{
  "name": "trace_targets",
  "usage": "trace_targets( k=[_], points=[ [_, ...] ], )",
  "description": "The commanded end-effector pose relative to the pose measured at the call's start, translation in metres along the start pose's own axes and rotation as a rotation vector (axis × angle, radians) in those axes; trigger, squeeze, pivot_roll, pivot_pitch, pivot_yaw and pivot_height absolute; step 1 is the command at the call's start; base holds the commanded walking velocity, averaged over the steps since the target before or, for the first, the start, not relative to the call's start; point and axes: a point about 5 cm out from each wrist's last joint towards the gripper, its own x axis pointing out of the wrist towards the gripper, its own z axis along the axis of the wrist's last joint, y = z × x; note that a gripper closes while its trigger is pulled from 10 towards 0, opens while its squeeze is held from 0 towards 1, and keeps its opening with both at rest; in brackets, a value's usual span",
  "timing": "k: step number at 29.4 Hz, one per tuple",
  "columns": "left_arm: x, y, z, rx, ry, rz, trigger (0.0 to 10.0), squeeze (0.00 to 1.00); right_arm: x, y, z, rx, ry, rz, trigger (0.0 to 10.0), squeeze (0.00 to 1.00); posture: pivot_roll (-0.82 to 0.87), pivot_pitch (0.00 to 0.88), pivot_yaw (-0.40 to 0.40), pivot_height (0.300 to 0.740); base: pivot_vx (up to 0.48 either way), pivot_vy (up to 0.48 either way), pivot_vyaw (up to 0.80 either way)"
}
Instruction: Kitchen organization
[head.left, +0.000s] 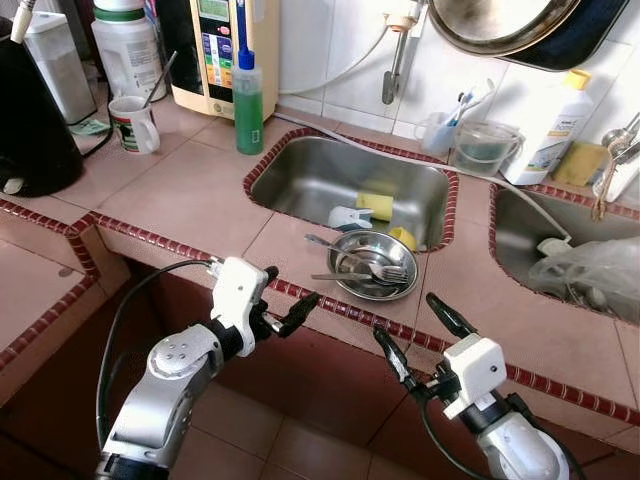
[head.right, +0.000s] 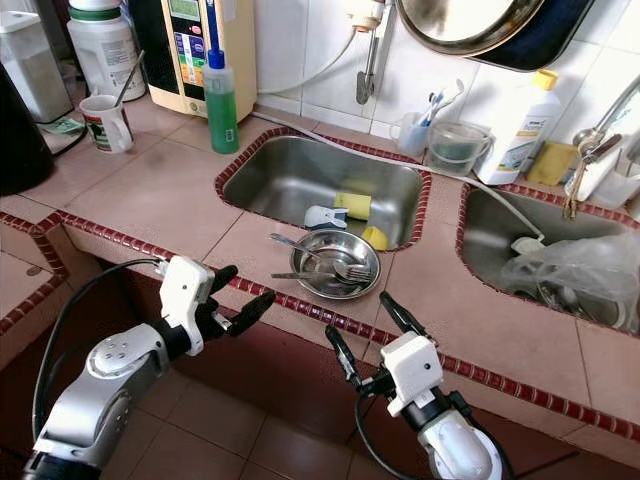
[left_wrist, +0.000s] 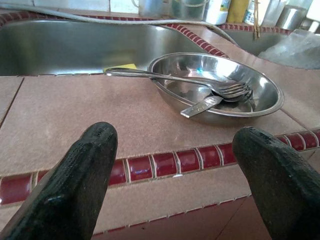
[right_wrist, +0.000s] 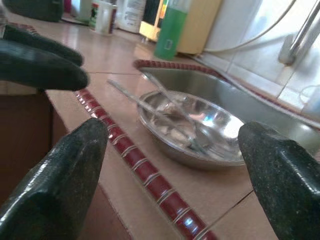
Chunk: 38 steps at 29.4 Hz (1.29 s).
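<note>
A steel bowl (head.left: 373, 262) sits on the tiled counter (head.left: 190, 195) at the front edge, just before the left sink (head.left: 320, 175). A fork (left_wrist: 220, 90) and a spoon (left_wrist: 150, 74) lie in it, handles pointing left. My left gripper (head.left: 294, 284) is open, hanging off the counter edge to the left of the bowl and aimed at it (left_wrist: 177, 137). To the bowl's right and above the edge, my right gripper (head.left: 404, 314) is open too and faces the bowl (right_wrist: 175, 130). Nothing is between either pair of fingers.
A yellow sponge (head.left: 375, 205) and a small blue-white item (head.left: 348, 217) lie in the left sink. A green bottle (head.left: 248, 100), a mug (head.left: 133, 125) and a black appliance (head.left: 30, 120) stand at the back left. The right sink (head.left: 520, 235) holds a plastic bag (head.left: 590, 275). A red tile rim (head.left: 330, 305) lines the counter edge.
</note>
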Motion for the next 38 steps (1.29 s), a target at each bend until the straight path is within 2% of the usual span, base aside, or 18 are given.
trace_targets(
  k=[1, 7, 13, 38],
  points=[
    [0.007, 0.001, 0.003, 0.013, 0.004, -0.002, 10.0, 0.00, -0.001, -0.001, 0.005, -0.007, -0.006, 0.016, 10.0, 0.00, 0.06, 0.000, -0.046, 0.740, 0.000, 0.000, 0.00],
    [0.022, 0.006, 0.005, -0.022, 0.014, 0.005, 10.0, 0.00, -0.003, 0.002, 0.007, -0.004, -0.003, 0.025, 10.0, 0.00, 0.04, 0.000, -0.039, 0.740, 0.000, 0.000, 0.00],
    [0.031, 0.001, 0.001, -0.038, 0.047, -0.042, 10.0, 0.00, -0.007, 0.002, 0.007, -0.006, 0.006, 0.030, 10.0, 0.00, 0.03, 0.000, -0.031, 0.740, 0.000, 0.000, 0.00],
    [0.052, -0.020, 0.004, -0.059, 0.037, -0.166, 10.0, 0.00, -0.012, -0.001, 0.010, -0.015, 0.024, 0.032, 10.0, 0.00, -0.01, 0.000, -0.020, 0.740, 0.000, 0.000, 0.00]
  ],
)
